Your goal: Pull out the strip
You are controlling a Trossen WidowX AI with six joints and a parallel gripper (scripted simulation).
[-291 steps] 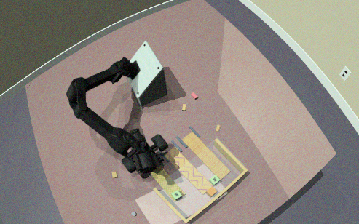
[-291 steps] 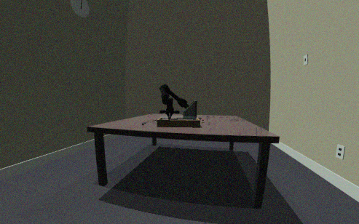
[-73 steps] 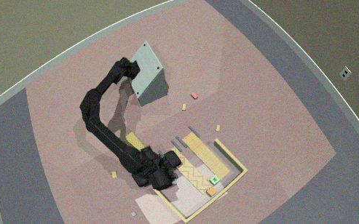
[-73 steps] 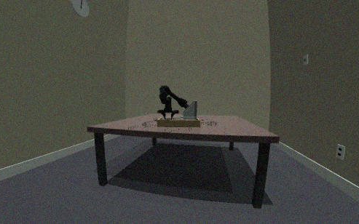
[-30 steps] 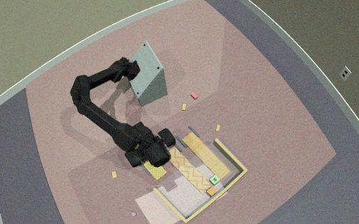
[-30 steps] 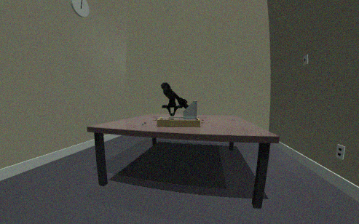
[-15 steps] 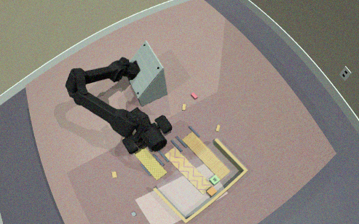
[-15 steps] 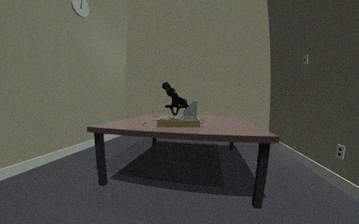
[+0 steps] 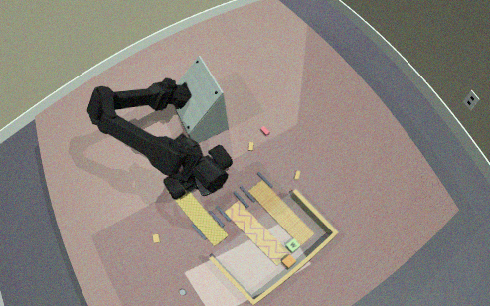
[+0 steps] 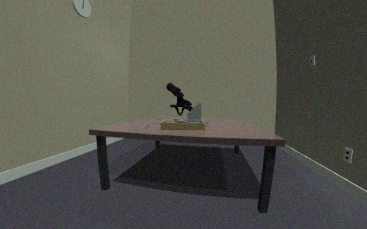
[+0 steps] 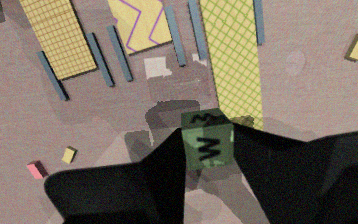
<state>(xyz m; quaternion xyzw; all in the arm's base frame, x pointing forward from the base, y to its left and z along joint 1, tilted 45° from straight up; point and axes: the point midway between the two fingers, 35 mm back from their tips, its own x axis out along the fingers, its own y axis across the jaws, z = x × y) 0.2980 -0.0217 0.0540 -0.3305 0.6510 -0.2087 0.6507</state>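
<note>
Beige walls (image 10: 203, 56) are standing behind a pinkish table (image 9: 371, 149) (image 10: 188, 137), where the black arm (image 9: 137, 141) (image 10: 173, 89) is reaching out. Its gripper (image 9: 198, 171) (image 10: 180, 114) (image 11: 202, 129) is closing firmly on the green W cube (image 11: 208, 145), holding it raised above the table. A weak or off-centre pinch could be letting it slip or twist, and sinking too early could be knocking it against the diamond-patterned strip (image 9: 202, 219) (image 11: 233, 55), which is lying outside the tray. The three-sided yellow tray (image 9: 295, 266) (image 10: 182, 126) is enclosing the far ends of the zigzag strip (image 9: 253, 230) (image 11: 143, 20) and the plaid strip (image 9: 281, 209) (image 11: 61, 40); near them, another green cube (image 9: 292, 245) and an orange cube (image 9: 288, 261) are sitting close together. Swinging back low could be disturbing those, so the arm is probably needing only steady holding now
</note>
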